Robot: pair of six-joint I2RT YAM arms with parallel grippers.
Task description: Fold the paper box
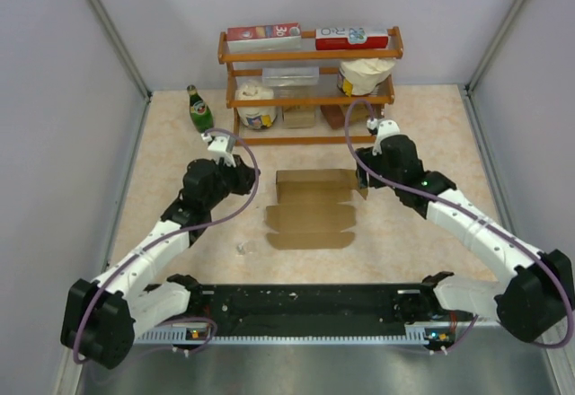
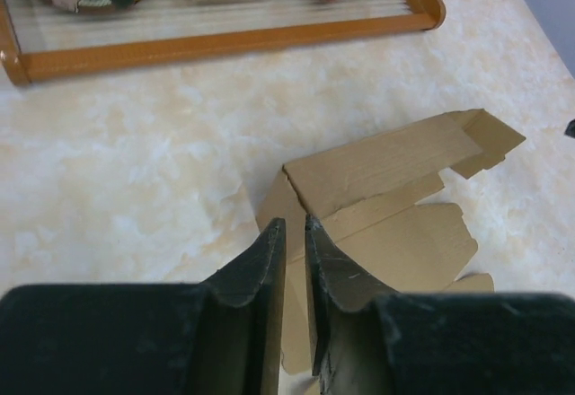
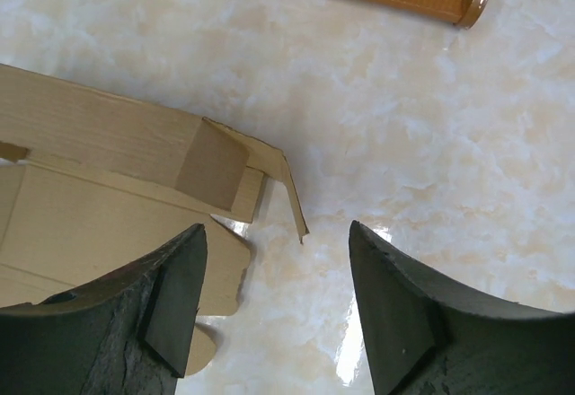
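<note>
On the table [image 1: 180,224], midway btw the 2 arms: paper box [image 1: 310,208], plain brown card, partly folded. Far long panel raised into a low wall. Nearer panels flat on the tabletop, w/ rounded flap ends along the left and right sides. In left wrist view, same long panel tipped up over the flat sheet, w/ a small tab bent at its right end. In right wrist view, 1 end flap folded inward at the box's right end, a thin tab curling off beside it above bare tabletop.

At the box's far-left corner: left gripper [image 1: 254,177]. Its fingers [image 2: 269,260] released, but only just, w/ a narrow slit btw them and tips up near the card's left edge. Not touching the card but well above it.

At the box's far-right corner: right gripper [image 1: 363,179]. Released, spread wide. 1 finger over the box's flat sheet, the other over tabletop, apart from the card. Curled tab pointing into the gap btw them.

Behind the box, vs. the back wall: wooden shelf rack [image 1: 310,54]. On its top level, 2 red-and-white cartons [image 1: 263,34] lying flat. 1 level down, a clear tub [image 1: 290,76]. Other items on the rack too small to ID.

Just left of the rack: green bottle [image 1: 199,109], upright on the table.

Near the box's near-left corner, apart from it: small pale scrap [image 1: 241,249], too small to ID.
</note>
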